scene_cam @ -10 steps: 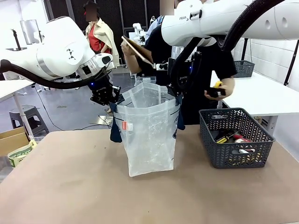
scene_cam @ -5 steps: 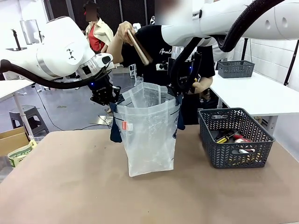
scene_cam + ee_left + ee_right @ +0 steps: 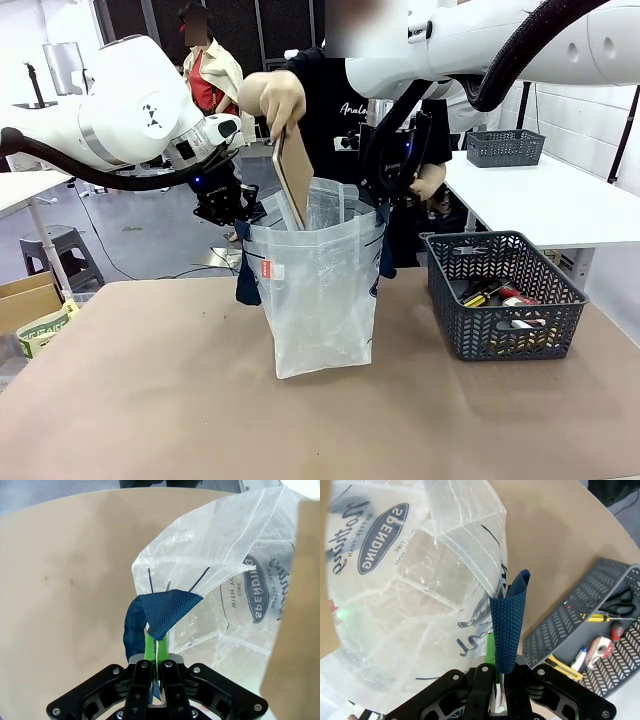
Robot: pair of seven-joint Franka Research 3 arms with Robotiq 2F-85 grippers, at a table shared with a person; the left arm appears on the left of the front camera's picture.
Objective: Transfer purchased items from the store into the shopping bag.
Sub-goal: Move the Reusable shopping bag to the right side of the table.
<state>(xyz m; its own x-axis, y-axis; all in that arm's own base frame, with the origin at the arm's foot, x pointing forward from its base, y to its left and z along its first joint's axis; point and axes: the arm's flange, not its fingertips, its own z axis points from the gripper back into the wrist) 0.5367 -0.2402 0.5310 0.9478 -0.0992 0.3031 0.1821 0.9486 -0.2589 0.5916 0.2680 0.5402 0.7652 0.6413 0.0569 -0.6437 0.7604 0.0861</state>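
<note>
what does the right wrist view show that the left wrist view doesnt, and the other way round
Right wrist view, not the left: the dark grey basket holding scissors and other small items, and the right gripper shut on a navy strap. Left wrist view, not the right: a flat tan item plainly seen along the picture's right edge by the bag, and the left gripper shut on the other strap. Both: the translucent shopping bag with its navy lettering, and the tan table.

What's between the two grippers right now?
Front view: the shopping bag's open mouth, with a flat tan item, held by a person's hand, partly inside it.
</note>
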